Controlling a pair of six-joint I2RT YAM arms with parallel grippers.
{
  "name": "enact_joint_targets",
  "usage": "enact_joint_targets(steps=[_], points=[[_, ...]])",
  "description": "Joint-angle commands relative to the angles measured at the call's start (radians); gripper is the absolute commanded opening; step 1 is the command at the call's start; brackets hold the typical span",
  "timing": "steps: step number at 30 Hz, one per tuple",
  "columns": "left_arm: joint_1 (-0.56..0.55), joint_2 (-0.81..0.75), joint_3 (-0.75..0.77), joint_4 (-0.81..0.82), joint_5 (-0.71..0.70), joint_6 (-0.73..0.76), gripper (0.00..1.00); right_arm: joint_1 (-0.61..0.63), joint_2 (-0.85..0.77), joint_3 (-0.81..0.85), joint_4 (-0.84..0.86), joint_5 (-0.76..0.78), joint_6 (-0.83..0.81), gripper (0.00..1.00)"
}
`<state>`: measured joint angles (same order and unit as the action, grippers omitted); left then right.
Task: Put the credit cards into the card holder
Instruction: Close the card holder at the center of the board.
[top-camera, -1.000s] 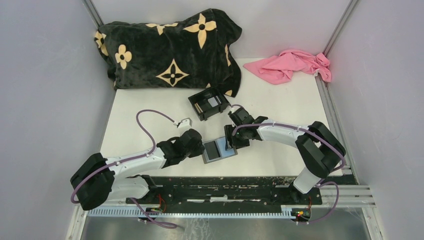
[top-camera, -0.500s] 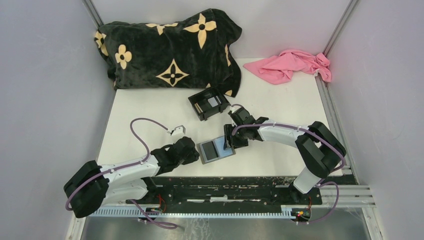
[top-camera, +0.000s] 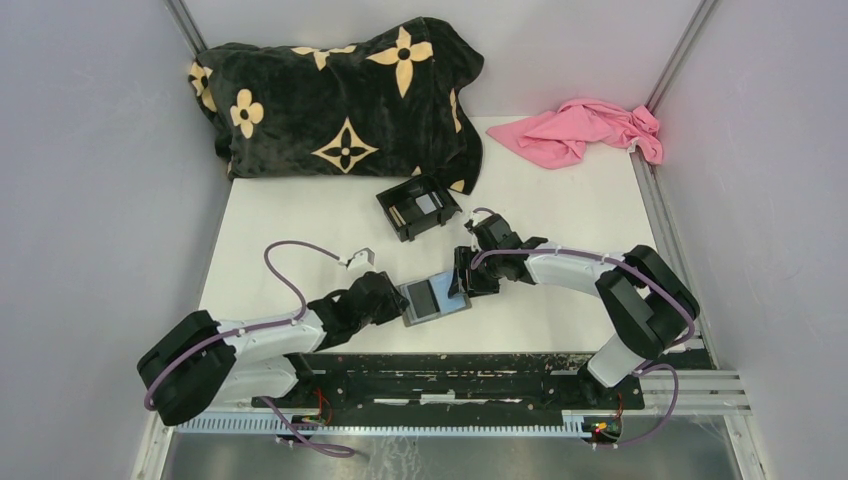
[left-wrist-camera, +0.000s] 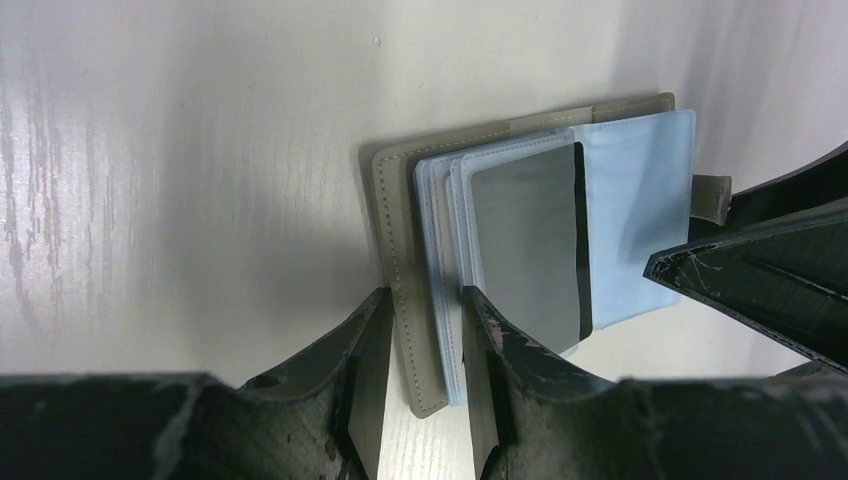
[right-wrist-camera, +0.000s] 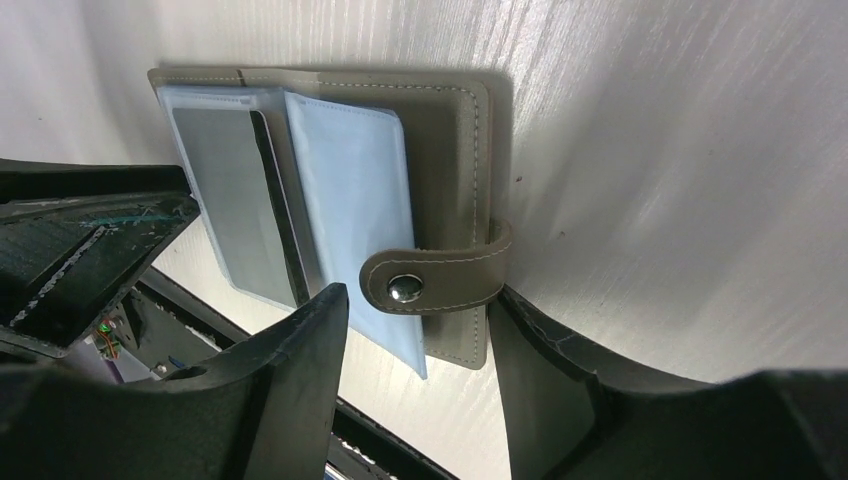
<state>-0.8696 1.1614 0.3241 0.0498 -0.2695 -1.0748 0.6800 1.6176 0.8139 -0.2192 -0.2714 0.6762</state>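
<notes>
Now, wallet (right-wrist-camera: 450, 140): grey bifold, lying open & flat on table (top-camera: 560, 200), near front edge, btwn the two claws.
sleeves (right-wrist-camera: 350, 190): pale blue plastic, fanned inside wallet; several layers stacked toward L side.
card (left-wrist-camera: 525, 245): silvery grey w/ dark strip along one edge, sitting in a sleeve on wallet's L half; fully seated or not: can't tell.
tab (right-wrist-camera: 440, 275): grey strap w/ metal snap, undone, folded inward over R flap, snap facing up.
L claw (left-wrist-camera: 424, 300): partly spread, tips down at wallet's L edge; one finger on bare table just outside cover, other over sleeve edges; stitched cover border lying flat in the gap, no pinch visible.
R claw (right-wrist-camera: 418, 300): spread wide, tips down at wallet's R edge, one finger each side of tab; gripping nothing; touching flap or not: can't tell.
box (top-camera: 430, 226): black, open-topped, on table beyond wallet, apart from it, just in front of blanket (top-camera: 340, 100); light & tan flat pieces inside, too small to ID.
blanket: black w/ tan flower print, bunched across far L of table.
cloth (top-camera: 580, 130): pink, crumpled, far R corner.
</notes>
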Motion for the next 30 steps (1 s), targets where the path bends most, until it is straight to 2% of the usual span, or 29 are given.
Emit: enact_joint_targets(steps=[1,11,22,30], points=[[0.005,0.003,-0.044,0.028,0.032,-0.042,0.4,0.001,0.035,-0.047,-0.059,0.016,-0.013,0.61],[0.004,-0.043,-0.064,0.077,0.024,-0.069,0.37,-0.005,0.012,-0.064,-0.003,-0.019,0.003,0.58],[0.004,0.003,-0.055,0.068,0.03,-0.086,0.28,-0.018,-0.098,-0.051,0.04,-0.085,0.029,0.54],[0.005,0.051,-0.034,0.078,0.042,-0.087,0.26,-0.018,-0.131,0.004,0.026,-0.127,0.043,0.53]])
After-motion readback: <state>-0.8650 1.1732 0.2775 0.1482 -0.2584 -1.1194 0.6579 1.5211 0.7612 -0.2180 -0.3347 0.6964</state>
